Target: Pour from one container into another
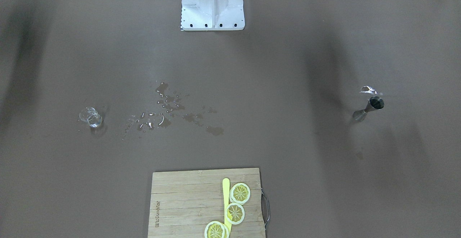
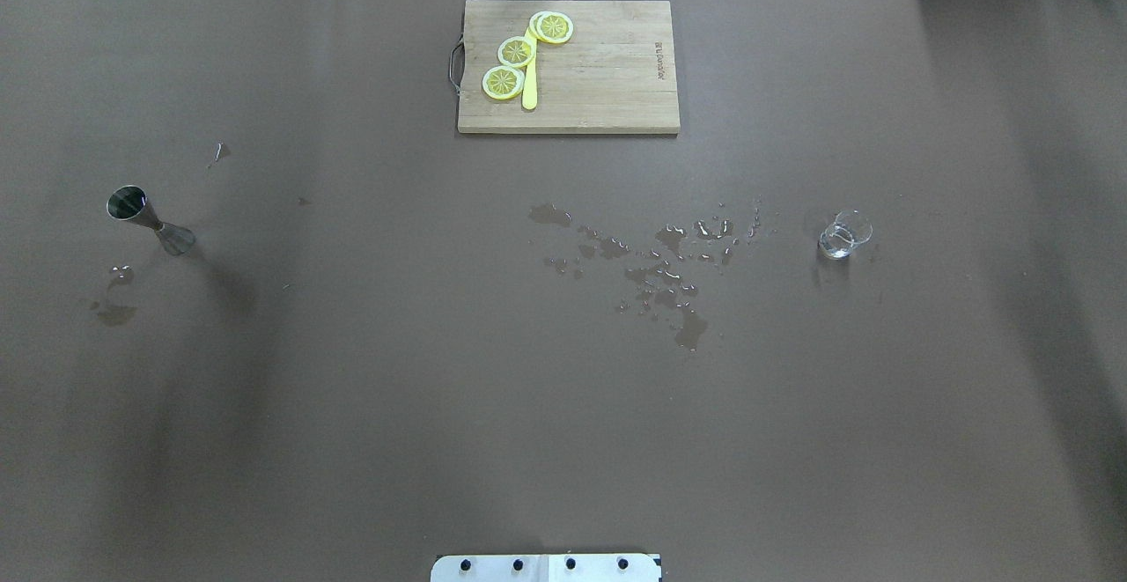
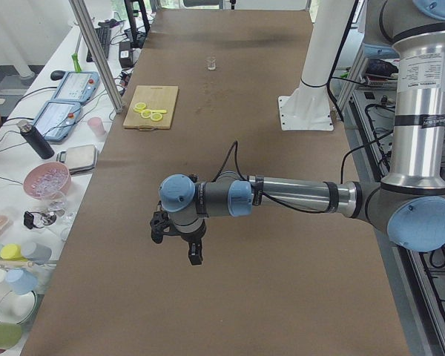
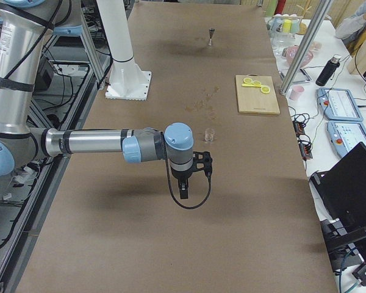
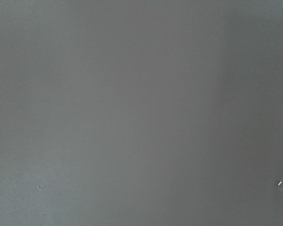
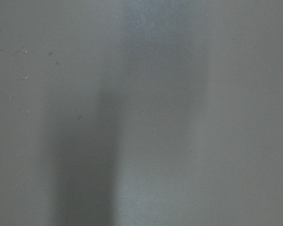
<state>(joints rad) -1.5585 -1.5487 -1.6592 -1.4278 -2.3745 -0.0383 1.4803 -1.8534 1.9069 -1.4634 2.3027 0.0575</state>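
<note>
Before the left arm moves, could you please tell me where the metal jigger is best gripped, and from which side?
Probably at the narrow waist of the jigger, coming in level from the side. It stands upright with an open cup on top; the cones flaring above and below the waist should keep it from slipping.

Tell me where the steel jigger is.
In the overhead view the jigger stands upright at far left, the robot's left side, across the spilled water from the glass.
</note>
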